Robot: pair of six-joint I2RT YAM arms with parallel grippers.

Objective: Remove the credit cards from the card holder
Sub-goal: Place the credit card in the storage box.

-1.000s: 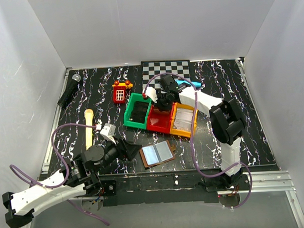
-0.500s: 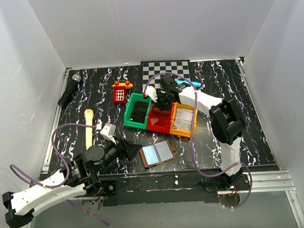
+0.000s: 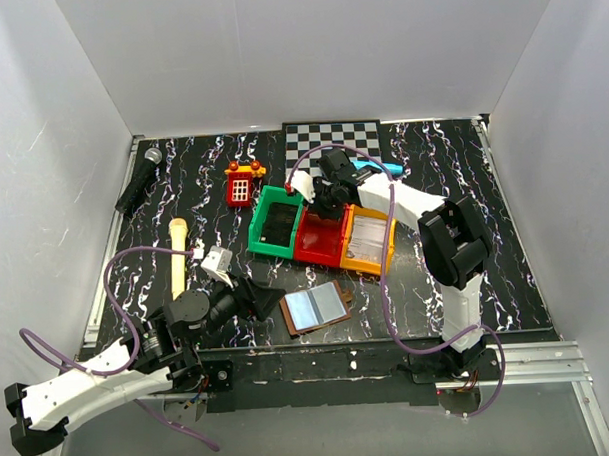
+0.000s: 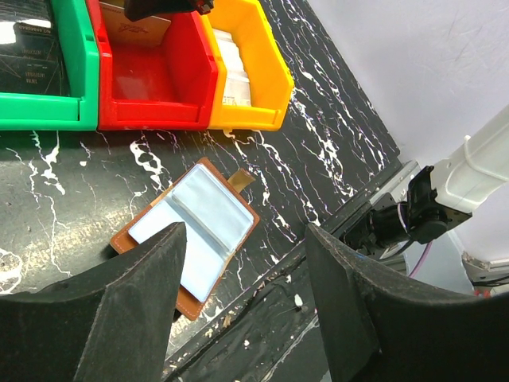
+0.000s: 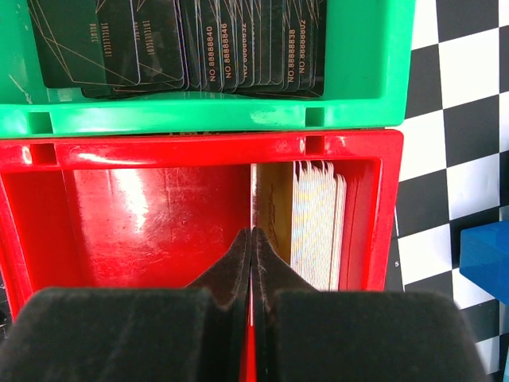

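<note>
The card holder (image 3: 315, 308) lies open on the table near the front edge, brown with pale blue pockets (image 4: 195, 231) facing up. My left gripper (image 3: 259, 300) hovers open just left of it, and its fingers (image 4: 242, 231) frame the holder's near corner with nothing between them. My right gripper (image 3: 324, 202) is over the red bin (image 3: 320, 242), shut on a thin tan credit card (image 5: 253, 199) seen edge-on, standing upright inside the bin. More cards (image 5: 318, 223) stand stacked against the bin's back wall.
A green bin (image 3: 276, 221) holds several dark cards (image 5: 223, 40) and an orange bin (image 3: 370, 244) holds pale cards (image 4: 235, 72). A checkerboard (image 3: 332, 142), a blue object (image 3: 374, 167), a red toy booth (image 3: 242, 185), a microphone (image 3: 140, 179) and a cream stick (image 3: 177, 254) lie around.
</note>
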